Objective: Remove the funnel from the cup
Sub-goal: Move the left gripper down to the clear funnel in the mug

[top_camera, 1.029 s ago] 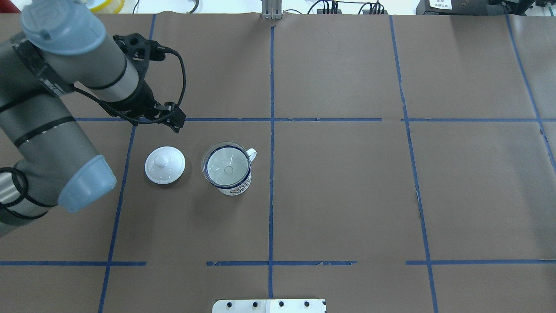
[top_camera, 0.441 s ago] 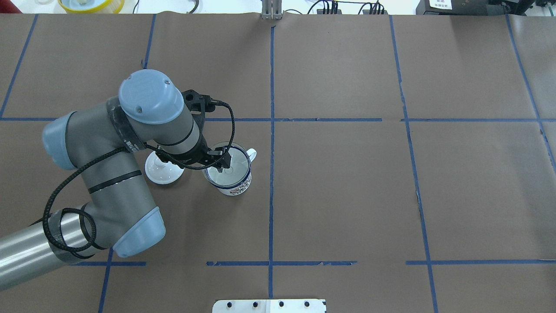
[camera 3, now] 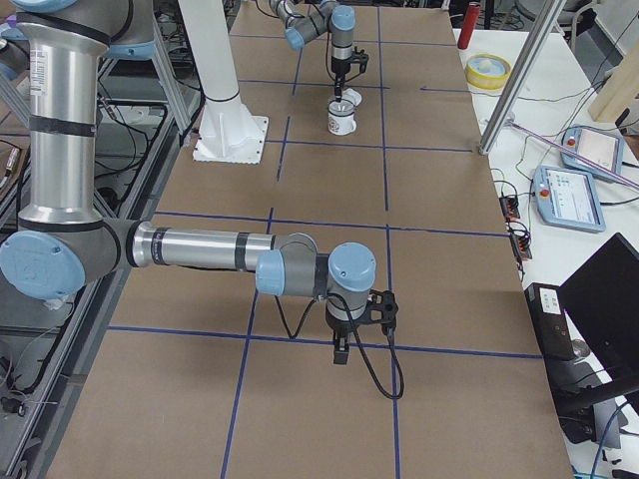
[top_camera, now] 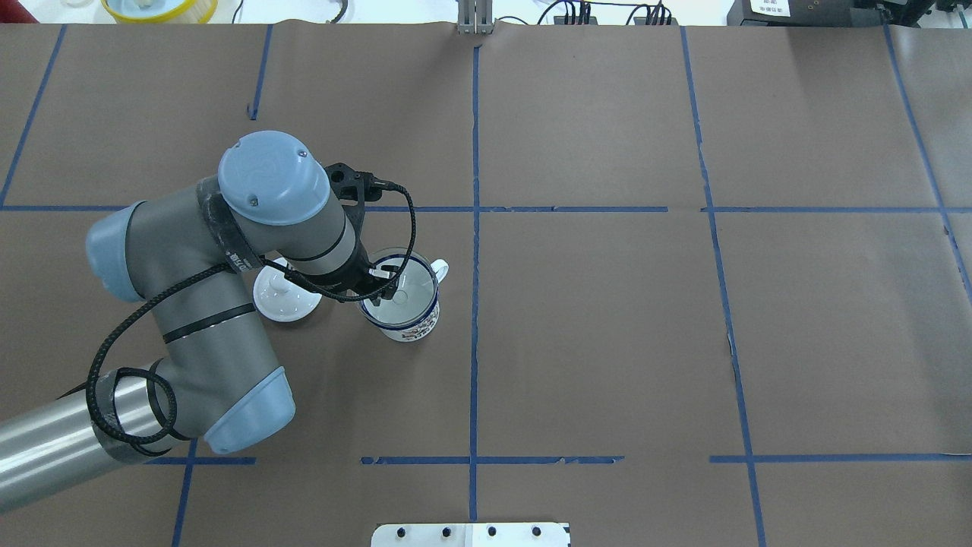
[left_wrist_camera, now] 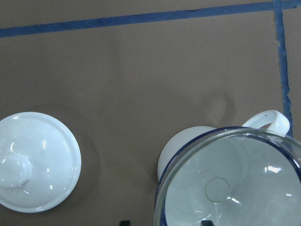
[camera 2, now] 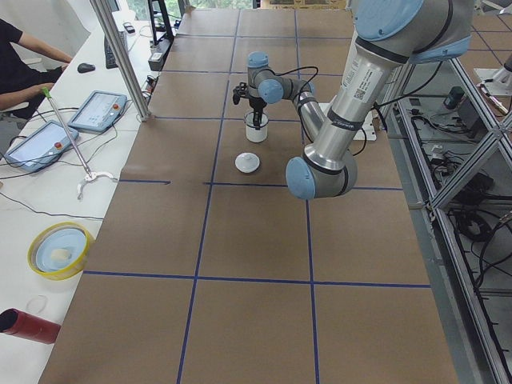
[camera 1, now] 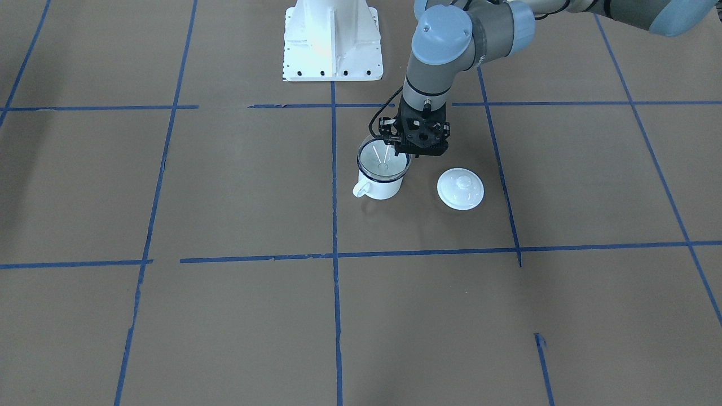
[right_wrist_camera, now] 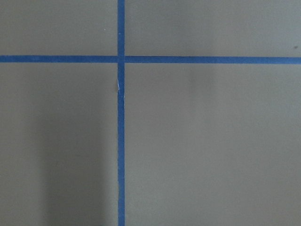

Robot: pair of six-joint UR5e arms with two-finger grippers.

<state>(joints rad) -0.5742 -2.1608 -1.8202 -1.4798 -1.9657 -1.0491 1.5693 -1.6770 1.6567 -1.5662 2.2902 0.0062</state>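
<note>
The clear funnel (top_camera: 402, 292) sits in the white mug with the dark blue rim, the cup (top_camera: 414, 328), its handle toward the back right. Both also show in the front view, funnel (camera 1: 383, 160) and cup (camera 1: 383, 189), and in the left wrist view, funnel (left_wrist_camera: 225, 188) and cup (left_wrist_camera: 181, 146). My left gripper (top_camera: 383, 282) points down at the funnel's left rim. It is open, and its dark fingertips (left_wrist_camera: 124, 222) stand either side of the rim. My right gripper (camera 3: 339, 354) hangs over bare paper far off; I cannot tell whether it is open or shut.
A white knobbed lid (top_camera: 285, 304) lies just left of the cup, partly under my left arm; it also shows in the front view (camera 1: 461, 189). The robot's white base plate (camera 1: 331, 45) is at the near edge. A yellow bowl (top_camera: 159, 7) sits beyond the far edge.
My left arm swung from the back left of the table to above the cup, then sank a little onto the funnel's left rim. Cup, funnel and lid have not moved.
</note>
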